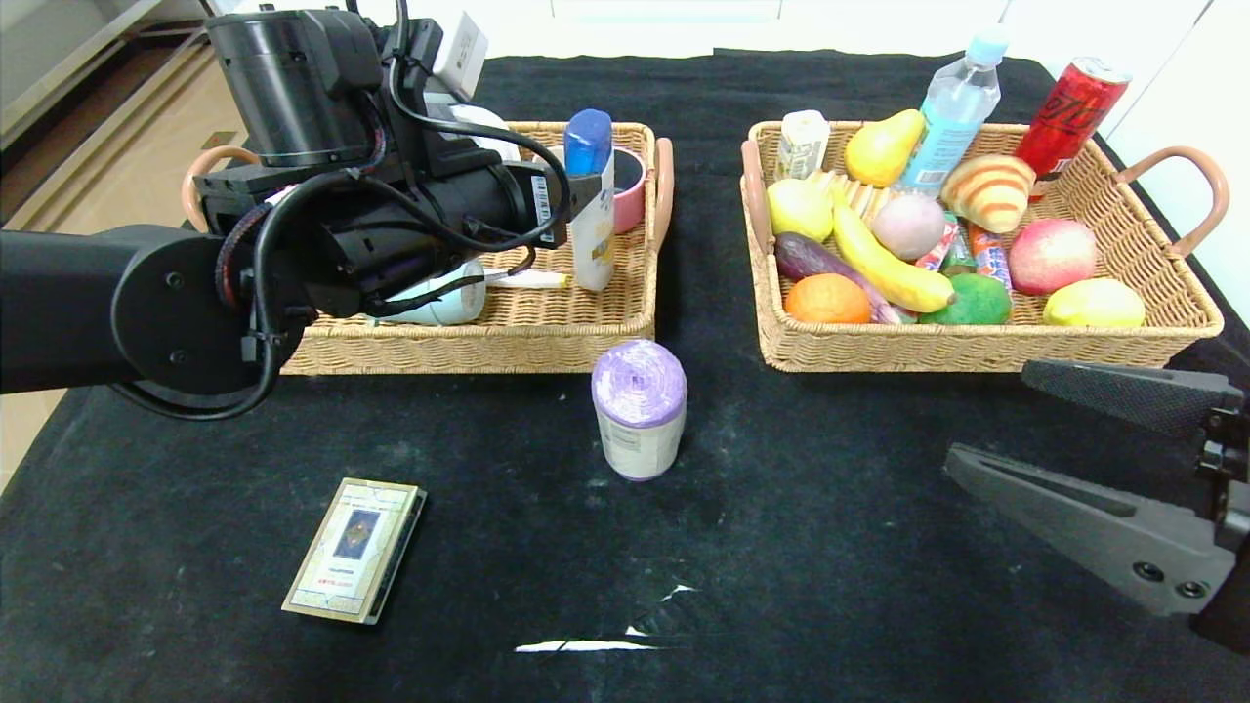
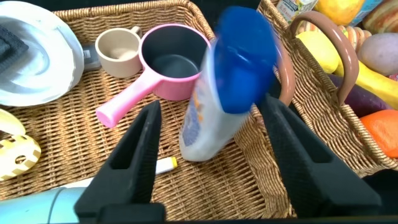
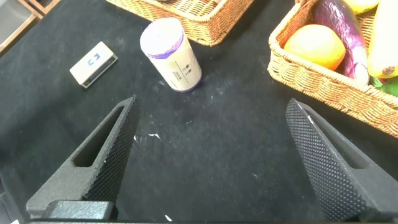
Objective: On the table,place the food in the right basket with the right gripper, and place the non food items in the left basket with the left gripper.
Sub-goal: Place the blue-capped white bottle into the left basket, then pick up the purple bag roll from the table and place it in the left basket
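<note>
- Nearest the robot, a flat card box (image 1: 355,550) lies on the black table (image 1: 801,547), toward the left.
- The right gripper (image 1: 986,415) hangs low over the table at the right, in front of the right basket (image 1: 977,342); its jaws stand wide apart with nothing between them.
- A roll of purple bags (image 1: 640,408) stands upright at the table's middle, just in front of the gap between the two baskets.
- The left gripper (image 2: 208,155) hangs over the left basket (image 1: 508,337), its jaws apart on either side of a white bottle with a blue cap (image 2: 227,93); the bottle stands tilted in the basket's right part, and whether the fingers (image 2: 140,149) touch it cannot be told.
- Also in the left basket are a pink saucepan (image 2: 168,62), a small beige cup (image 2: 118,50), a white round object (image 2: 28,56) and a yellow-tipped pen (image 2: 165,165).
- The right basket holds a banana (image 1: 884,264), orange (image 1: 826,299), eggplant (image 1: 815,259), pear (image 1: 884,146), peach (image 1: 1052,256), bread (image 1: 988,190), a water bottle (image 1: 952,112) and a red can (image 1: 1069,112).
</note>
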